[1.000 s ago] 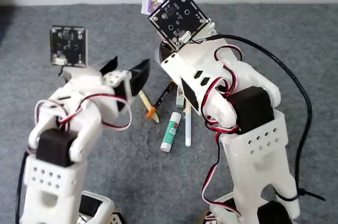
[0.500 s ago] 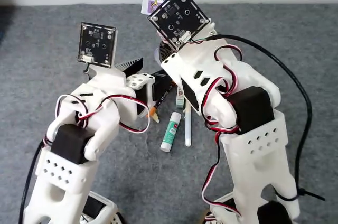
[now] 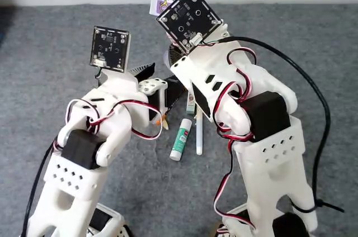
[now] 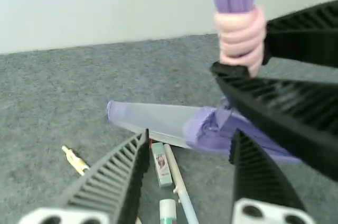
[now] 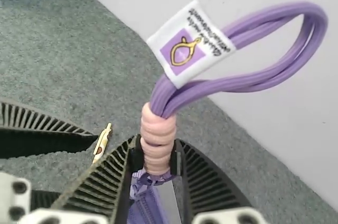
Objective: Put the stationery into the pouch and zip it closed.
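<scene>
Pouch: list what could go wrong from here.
1. The right gripper is shut on only the pink coil of the strap, not on the pouch itself, so the pouch may swing or slip when things are pushed in.
2. The left gripper, open, hangs close to the right gripper; the two could collide.
3. The pen and glue stick lie side by side; a grasp may catch both or scatter them.

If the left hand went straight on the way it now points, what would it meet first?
Probably the purple pouch, lying just past the far end of the white pen; depth is unclear.
</scene>
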{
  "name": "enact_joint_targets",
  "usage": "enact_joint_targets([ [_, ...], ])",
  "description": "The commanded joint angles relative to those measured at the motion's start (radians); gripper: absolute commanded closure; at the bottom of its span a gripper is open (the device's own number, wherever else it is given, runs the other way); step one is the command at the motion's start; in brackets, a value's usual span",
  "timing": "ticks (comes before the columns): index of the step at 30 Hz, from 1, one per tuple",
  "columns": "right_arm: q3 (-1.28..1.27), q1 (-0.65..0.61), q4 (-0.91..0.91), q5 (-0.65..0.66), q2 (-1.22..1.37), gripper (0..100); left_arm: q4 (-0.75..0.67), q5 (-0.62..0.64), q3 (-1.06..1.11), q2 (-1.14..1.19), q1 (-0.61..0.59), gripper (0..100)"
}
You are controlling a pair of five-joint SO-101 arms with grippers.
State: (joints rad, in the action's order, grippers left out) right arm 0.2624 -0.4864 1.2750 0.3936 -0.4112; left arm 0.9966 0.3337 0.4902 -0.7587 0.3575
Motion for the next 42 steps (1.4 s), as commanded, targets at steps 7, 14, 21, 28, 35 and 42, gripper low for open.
enact_joint_targets([
  [7, 0.051, 0.005, 0.001, -0.005, -0.015, 98.9, -0.086, 0.009, 0.051, 0.000, -0.040, 76],
  [14, 0.051, 0.005, 0.005, -0.005, -0.015, 98.9, -0.132, 0.011, 0.079, 0.002, -0.038, 76],
  [21, 0.051, 0.004, 0.005, -0.005, -0.015, 98.9, -0.172, 0.011, 0.105, 0.002, -0.037, 76],
  [28, 0.049, 0.004, 0.005, -0.005, -0.015, 98.9, -0.189, 0.011, 0.093, 0.086, -0.037, 76],
  [35, 0.049, 0.004, 0.007, -0.003, -0.015, 98.9, -0.221, 0.002, 0.053, 0.147, -0.037, 88],
  [42, 0.049, 0.004, 0.007, -0.003, -0.015, 98.9, -0.218, -0.064, 0.050, 0.146, -0.032, 99],
])
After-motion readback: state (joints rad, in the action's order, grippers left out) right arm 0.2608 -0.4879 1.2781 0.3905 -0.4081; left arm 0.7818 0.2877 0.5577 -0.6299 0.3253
